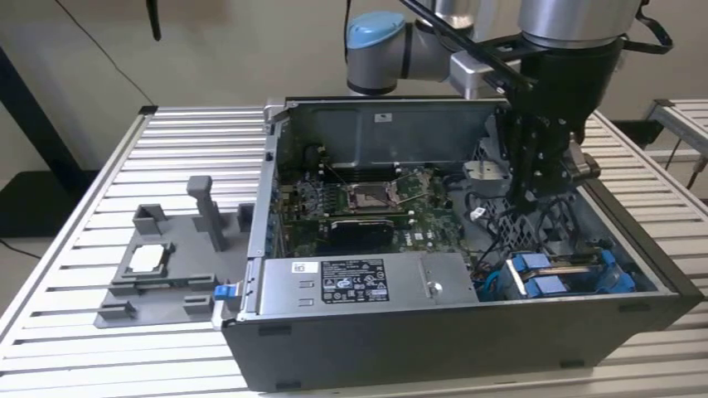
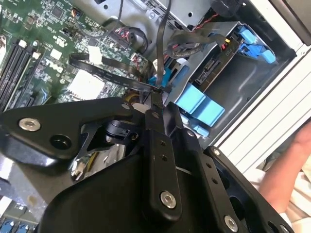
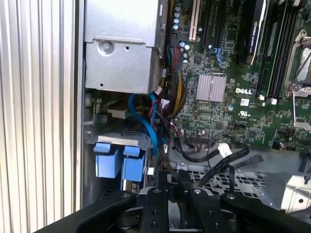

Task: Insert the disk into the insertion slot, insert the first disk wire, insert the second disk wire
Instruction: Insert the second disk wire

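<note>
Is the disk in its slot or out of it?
In. The disk sits in the case's corner bay, blue carrier tabs showing. The gripper grips a black wire.

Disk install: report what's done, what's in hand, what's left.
Done: the disk sits in its slot, with its blue carrier tabs showing. In hand: the gripper is shut on a black wire inside the case. Left: no wire is visibly plugged into the disk, so both insertions appear outstanding.

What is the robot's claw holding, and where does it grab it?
A black wire, pinched between the tips of the claw. Which spot along the wire cannot be told.
</note>
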`<state>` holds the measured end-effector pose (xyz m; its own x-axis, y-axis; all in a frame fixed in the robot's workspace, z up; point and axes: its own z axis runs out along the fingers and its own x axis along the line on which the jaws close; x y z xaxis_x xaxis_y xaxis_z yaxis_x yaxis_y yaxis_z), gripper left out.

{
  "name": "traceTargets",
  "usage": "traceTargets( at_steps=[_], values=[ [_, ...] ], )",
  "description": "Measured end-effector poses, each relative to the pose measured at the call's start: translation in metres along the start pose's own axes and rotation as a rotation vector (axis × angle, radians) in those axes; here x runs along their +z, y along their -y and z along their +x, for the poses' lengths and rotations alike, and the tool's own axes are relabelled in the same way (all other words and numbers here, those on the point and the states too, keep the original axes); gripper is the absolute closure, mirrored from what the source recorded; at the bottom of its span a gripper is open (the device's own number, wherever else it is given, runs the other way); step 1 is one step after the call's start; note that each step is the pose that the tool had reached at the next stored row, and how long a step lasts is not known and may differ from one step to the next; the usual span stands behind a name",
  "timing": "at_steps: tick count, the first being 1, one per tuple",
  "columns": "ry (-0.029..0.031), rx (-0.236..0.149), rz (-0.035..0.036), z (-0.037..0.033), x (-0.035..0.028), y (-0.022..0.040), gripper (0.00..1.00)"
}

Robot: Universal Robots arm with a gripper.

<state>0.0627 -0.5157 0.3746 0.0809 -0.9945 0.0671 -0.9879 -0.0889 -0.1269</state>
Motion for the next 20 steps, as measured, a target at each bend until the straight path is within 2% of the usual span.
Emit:
traceTargets(
  at_steps=[3, 6, 9, 10, 14, 15, 16, 20],
  values=[
    [-0.0076, -0.001, 0.0078, -0.0002, 0.0019, -0.0002, 0.76],
    [-0.0099, 0.000, 0.0163, -0.0002, 0.0026, -0.0002, 0.76],
    [-0.0097, 0.000, 0.0172, -0.0002, 0.0027, -0.0003, 0.79],
    [-0.0096, 0.000, 0.0172, -0.0002, 0.0028, -0.0004, 0.84],
    [-0.0096, 0.000, 0.0172, 0.0000, 0.0031, -0.0004, 0.84],
    [-0.0097, 0.000, 0.0161, 0.0003, 0.0032, -0.0003, 0.84],
    [-0.0093, 0.000, 0.0119, 0.0013, 0.0034, 0.0003, 0.84],
    [-0.0064, -0.002, -0.0174, 0.0080, 0.0051, 0.0059, 0.84]
  ],
)
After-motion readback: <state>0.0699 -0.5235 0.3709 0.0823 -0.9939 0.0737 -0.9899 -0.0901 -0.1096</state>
